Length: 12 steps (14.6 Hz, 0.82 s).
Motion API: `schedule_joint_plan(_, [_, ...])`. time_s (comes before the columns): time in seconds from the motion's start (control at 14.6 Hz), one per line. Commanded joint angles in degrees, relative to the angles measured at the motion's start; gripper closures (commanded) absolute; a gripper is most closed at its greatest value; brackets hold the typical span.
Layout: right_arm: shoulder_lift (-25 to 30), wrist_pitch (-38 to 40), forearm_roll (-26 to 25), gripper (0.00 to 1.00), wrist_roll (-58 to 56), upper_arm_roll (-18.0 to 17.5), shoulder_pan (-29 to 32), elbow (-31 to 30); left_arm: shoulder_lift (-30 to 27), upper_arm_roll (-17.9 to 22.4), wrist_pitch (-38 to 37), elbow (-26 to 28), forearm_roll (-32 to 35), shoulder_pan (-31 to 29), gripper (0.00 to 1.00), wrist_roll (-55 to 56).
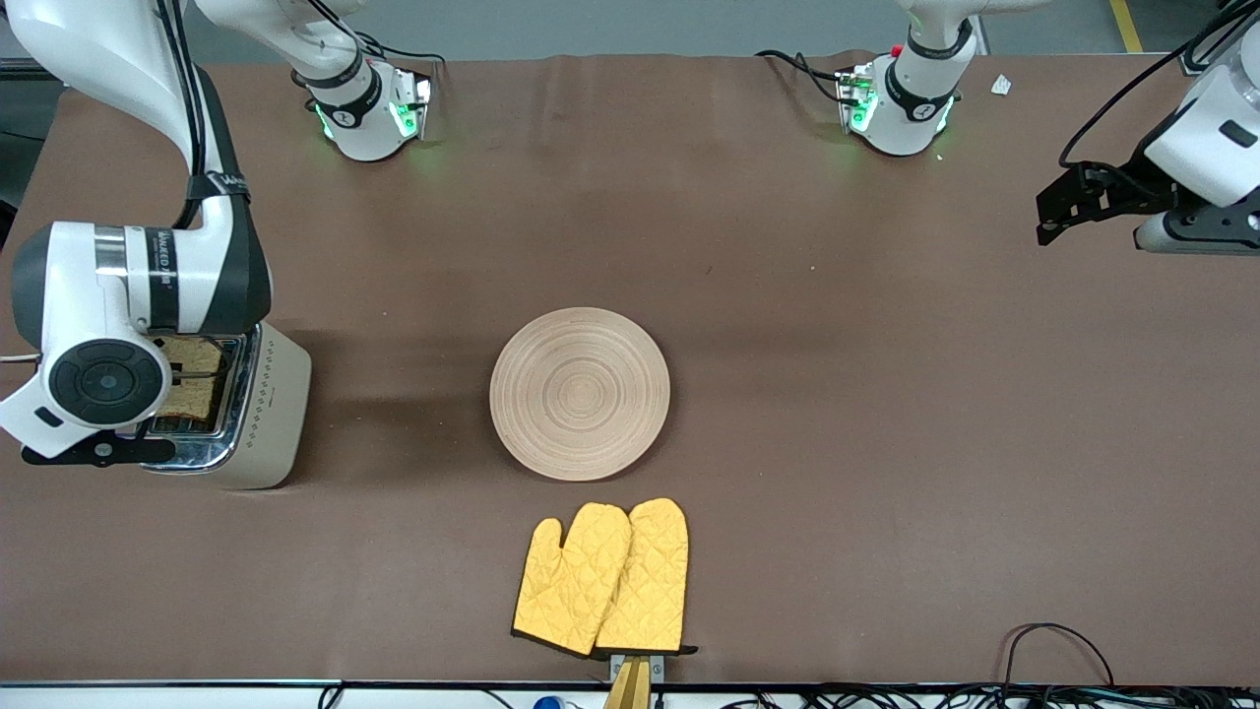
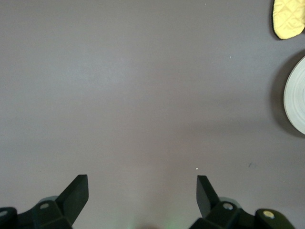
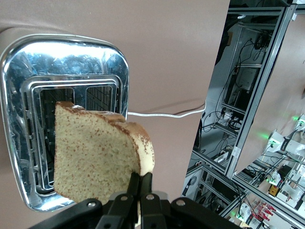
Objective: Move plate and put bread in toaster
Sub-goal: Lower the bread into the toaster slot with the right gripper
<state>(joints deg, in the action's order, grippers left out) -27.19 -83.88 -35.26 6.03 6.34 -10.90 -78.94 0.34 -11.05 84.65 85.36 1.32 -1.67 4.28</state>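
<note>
The round wooden plate point(image 1: 580, 394) lies empty at the table's middle; its rim shows in the left wrist view point(image 2: 296, 95). The cream toaster point(image 1: 271, 404) with a chrome top point(image 3: 71, 62) stands at the right arm's end of the table. My right gripper point(image 3: 140, 179) is shut on one edge of the brown bread slice point(image 3: 95, 157) and holds it tilted over the toaster's slots; the slice also shows in the front view point(image 1: 192, 389). My left gripper point(image 2: 143, 188) is open and empty, waiting over bare table at the left arm's end point(image 1: 1058, 212).
A pair of yellow oven mitts point(image 1: 602, 576) lies nearer the front camera than the plate, at the table's edge. The toaster's white cord point(image 3: 162, 114) runs off the table. Cables lie along the front edge.
</note>
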Motion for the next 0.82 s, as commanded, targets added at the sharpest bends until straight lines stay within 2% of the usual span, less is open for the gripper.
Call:
schedule_joint_plan(0.0, [0.83,-0.85,-1.83,1.0,0.38,-0.45,-0.18,-1.22,-1.04,-0.29,1.48,2.09,-0.62,-0.35,0.0,0.21])
schedule_joint_plan(0.27, [-0.75,-2.07,-3.14,1.0,5.12,-0.54,-2.28,-1.22,-0.96,-0.29,2.19,2.18,-0.7,-0.36,0.0,0.21])
schedule_joint_plan(0.76, [-1.81,-6.99,-3.06,1.0,5.31,-0.63,-1.41,-2.98,-0.78,-0.38,2.63,2.18,-0.7,-0.44,0.0,0.21])
